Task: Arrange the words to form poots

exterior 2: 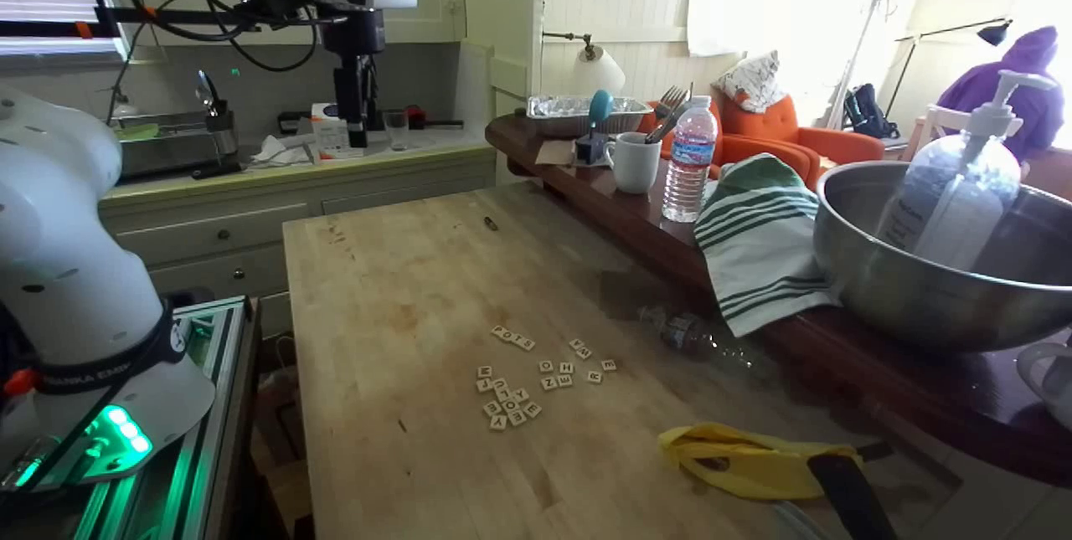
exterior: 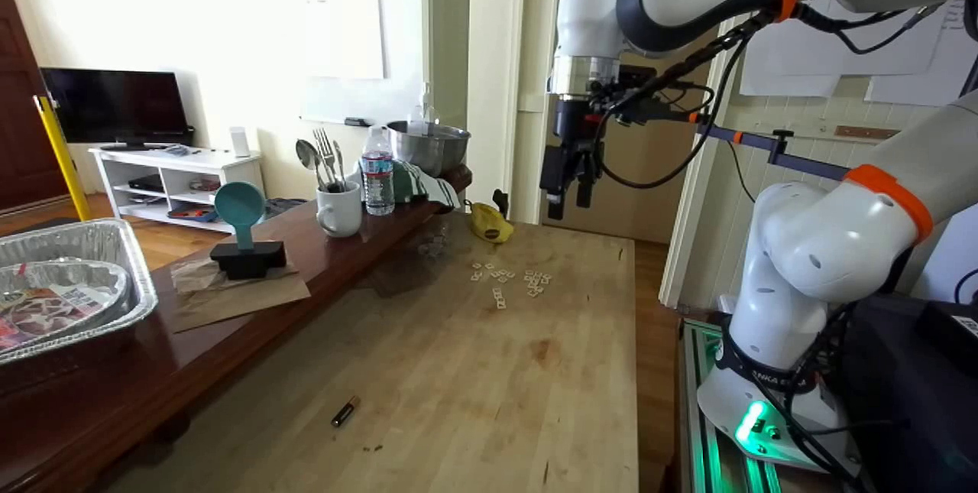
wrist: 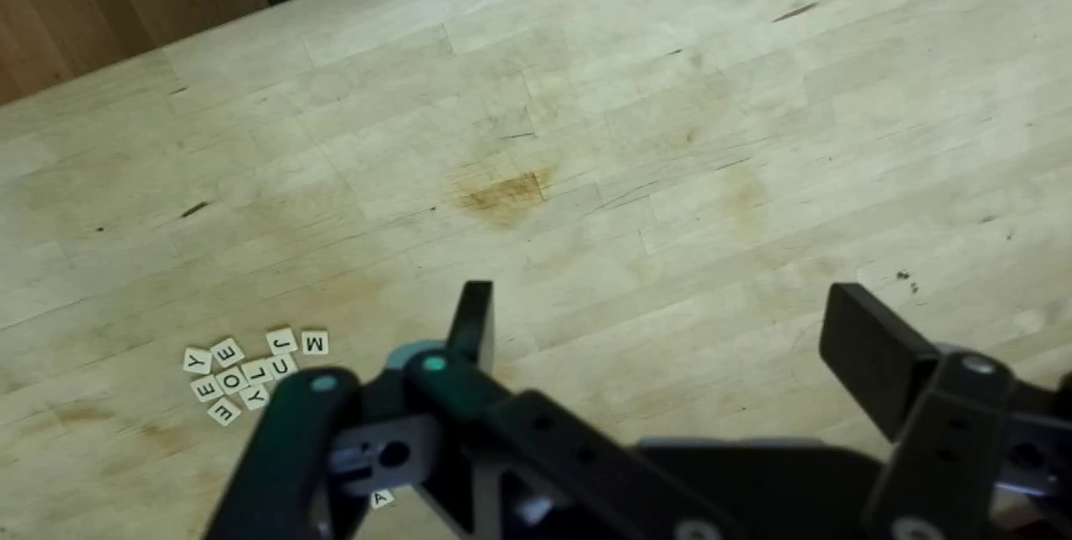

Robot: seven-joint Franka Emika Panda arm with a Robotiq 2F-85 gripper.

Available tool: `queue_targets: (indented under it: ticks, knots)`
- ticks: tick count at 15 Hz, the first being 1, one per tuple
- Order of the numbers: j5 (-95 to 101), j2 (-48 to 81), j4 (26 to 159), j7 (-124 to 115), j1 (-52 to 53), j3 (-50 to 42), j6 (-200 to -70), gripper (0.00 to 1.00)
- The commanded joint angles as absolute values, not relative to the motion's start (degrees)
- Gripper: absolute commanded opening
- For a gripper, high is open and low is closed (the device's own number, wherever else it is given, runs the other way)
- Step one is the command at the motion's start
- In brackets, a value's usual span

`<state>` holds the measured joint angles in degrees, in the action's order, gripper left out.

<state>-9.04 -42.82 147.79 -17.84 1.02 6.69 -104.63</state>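
The words are made of small pale letter tiles lying flat on the light wood table. In an exterior view a short slanted row of tiles (exterior 2: 512,338) seems to read POTS. The row also shows in an exterior view (exterior: 499,298). A jumbled cluster of tiles (exterior 2: 512,405) lies near it, and a few loose tiles (exterior 2: 566,368) lie beside these. In the wrist view the cluster (wrist: 232,380) is at lower left, with an A tile (wrist: 381,498) partly covered by a finger; the row is hidden. My gripper (wrist: 662,310) is open and empty, high above the table (exterior: 571,201), away from the tiles.
A battery (exterior: 345,411) lies on the table. A yellow bag (exterior 2: 737,460) and a clear plastic bottle (exterior 2: 688,332) lie near the tiles. A raised dark wood ledge (exterior: 252,325) along the table bears a mug (exterior: 339,210), water bottle (exterior: 378,172) and steel bowl (exterior 2: 913,289).
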Motion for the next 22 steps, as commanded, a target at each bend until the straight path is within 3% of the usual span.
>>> queue_targets:
  ticks: [1, 8, 14, 22]
  knots:
    - [-7.7, -39.1, 148.9, -11.9, -0.2, 4.3, -110.3, 1.0]
    - [-8.5, -30.3, 150.5, 2.9, 1.0, -1.4, -124.3, 1.0]
    - [-7.7, -26.1, 149.6, 17.7, 3.0, -4.6, -121.3, 1.0]
    - [-3.4, -27.8, 152.1, 16.6, 2.6, -1.5, -124.4, 1.0]
